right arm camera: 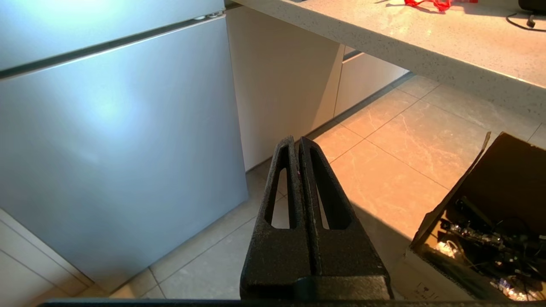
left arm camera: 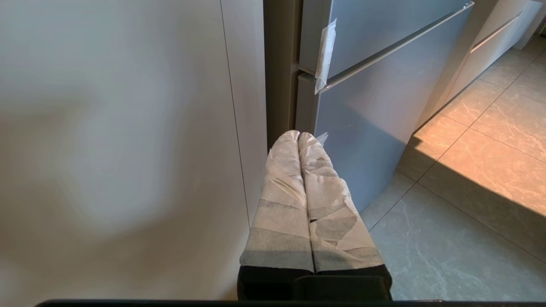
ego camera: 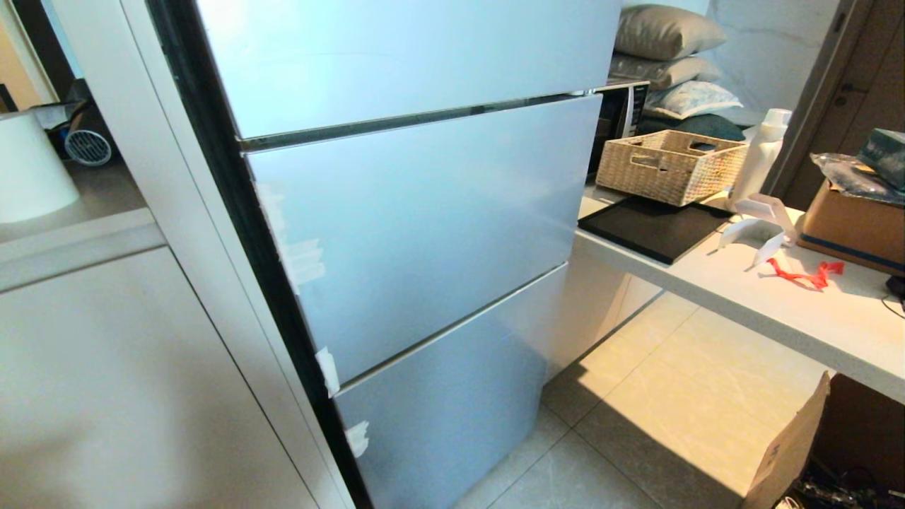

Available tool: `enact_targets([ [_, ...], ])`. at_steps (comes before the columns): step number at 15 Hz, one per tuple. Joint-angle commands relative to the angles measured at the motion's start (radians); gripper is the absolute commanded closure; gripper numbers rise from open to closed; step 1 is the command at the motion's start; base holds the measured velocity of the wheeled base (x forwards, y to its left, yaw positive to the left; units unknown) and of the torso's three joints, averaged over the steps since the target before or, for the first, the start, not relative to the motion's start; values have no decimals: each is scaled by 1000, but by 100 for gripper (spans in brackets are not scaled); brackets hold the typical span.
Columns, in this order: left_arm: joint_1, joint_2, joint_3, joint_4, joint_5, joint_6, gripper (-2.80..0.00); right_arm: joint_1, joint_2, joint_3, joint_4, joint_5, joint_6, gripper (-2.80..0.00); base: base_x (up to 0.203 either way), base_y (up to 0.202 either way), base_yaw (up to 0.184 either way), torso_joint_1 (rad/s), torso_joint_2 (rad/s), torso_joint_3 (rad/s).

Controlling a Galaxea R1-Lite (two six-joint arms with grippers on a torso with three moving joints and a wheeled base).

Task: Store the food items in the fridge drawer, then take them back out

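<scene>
Both our claws are pressed shut and empty: the left claw [left arm camera: 298, 136] low by the fridge [ego camera: 424, 233], the right claw [right arm camera: 297, 143] above the floor [right arm camera: 384, 145]. The fridge is closed, so drawer and food are hidden. We should first hook a door edge squarely. We see no readable writing.

The left end effector [left arm camera: 298, 138] has two long tapering fingers [left arm camera: 281, 204] wrapped from tip to near the base in white, papery tape, creased and overlapping in bands, greyer toward the root; below the wrapping a black base block shows. The right end effector [right arm camera: 297, 143] is bare: two matte black, rough-textured fingers [right arm camera: 279, 238], each narrowing to a rounded tip and pierced by a long slot-shaped opening; they spring from a broad black base of the same grainy finish.
</scene>
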Motion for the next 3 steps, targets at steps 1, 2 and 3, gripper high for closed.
enact_targets([
  [1, 0, 1, 0, 1, 0, 0, 0, 1, 1, 0, 1, 4, -21, 0, 0, 0, 0, 0, 0, 0],
  [2, 0, 1, 0, 1, 0, 0, 0, 0, 2, 0, 1, 6, -27, 0, 0, 0, 0, 0, 0, 0],
  [3, 0, 1, 0, 1, 0, 0, 0, 1, 2, 0, 1, 5, -21, 0, 0, 0, 0, 0, 0, 0],
])
